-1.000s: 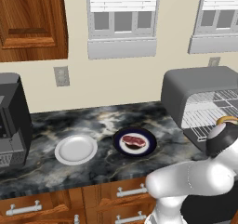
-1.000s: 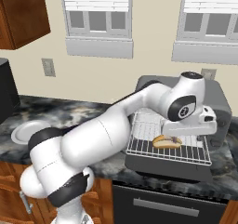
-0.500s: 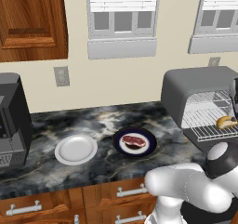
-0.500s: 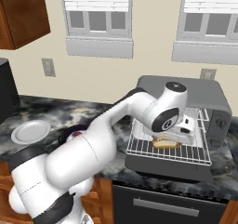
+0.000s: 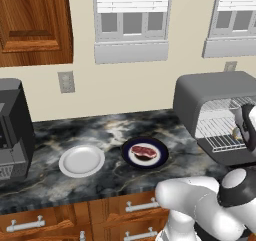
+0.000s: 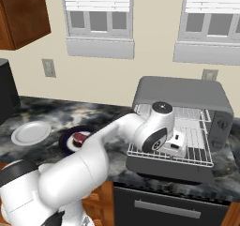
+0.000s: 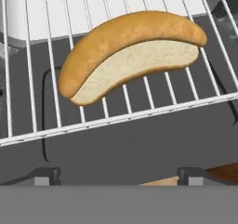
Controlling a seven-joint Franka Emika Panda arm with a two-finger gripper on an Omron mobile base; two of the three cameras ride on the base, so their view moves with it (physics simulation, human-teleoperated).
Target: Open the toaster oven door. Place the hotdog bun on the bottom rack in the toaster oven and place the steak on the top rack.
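Note:
The hotdog bun [image 7: 130,51] lies on the pulled-out bottom rack [image 7: 116,118], directly ahead of my gripper [image 7: 120,175]. The gripper is open and empty, its fingertips [image 7: 44,174] short of the rack's front edge. In the left base view the bun [image 5: 236,133] peeks out beside my arm. The toaster oven [image 6: 183,96] stands at the right with its door [image 6: 168,166] folded down, and the top rack [image 6: 190,113] sits inside it. The steak [image 5: 143,151] rests on a dark plate [image 5: 162,157] on the counter.
A bare white plate [image 5: 81,160] lies left of the steak's plate. A black boxy appliance [image 5: 12,130] stands at the counter's far left. Wooden drawers [image 5: 60,220] run below the counter edge, and a wall outlet [image 5: 65,81] is behind.
My hand has drawn back and swung left across the front of the rack, with the elbow folding. The bun stays on the rack, and the steak has not moved.

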